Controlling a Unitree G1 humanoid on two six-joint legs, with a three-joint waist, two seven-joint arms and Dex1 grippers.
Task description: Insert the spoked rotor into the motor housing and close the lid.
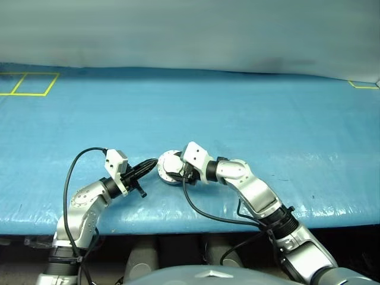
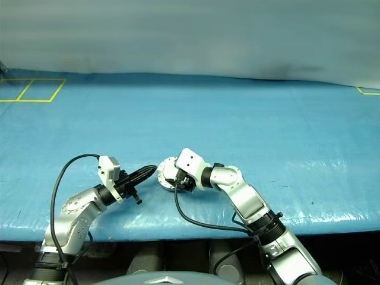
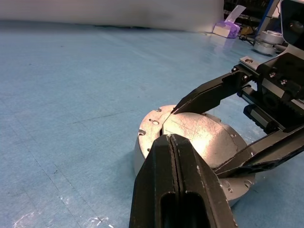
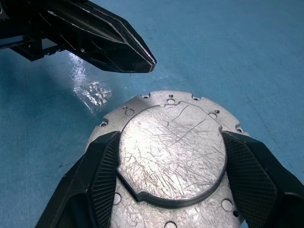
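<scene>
The right gripper point(image 4: 171, 156) has its two black fingers point(image 4: 97, 171) spread to either side of the raised round centre of the lid point(image 4: 173, 147), one pad against each flank of it. The lid shows its plain, scratched silver face upward, with small holes around its outer flange, and sits on top of the motor housing point(image 3: 142, 154), whose silver wall stands on the blue bench point(image 1: 267, 119). The left gripper point(image 3: 176, 156) has its fingers pressed together with nothing between them; its tip hangs just beside the lid's edge, opposite the right gripper. Yellow tape lines point(image 1: 29, 83) mark the far left corner of the bench.
</scene>
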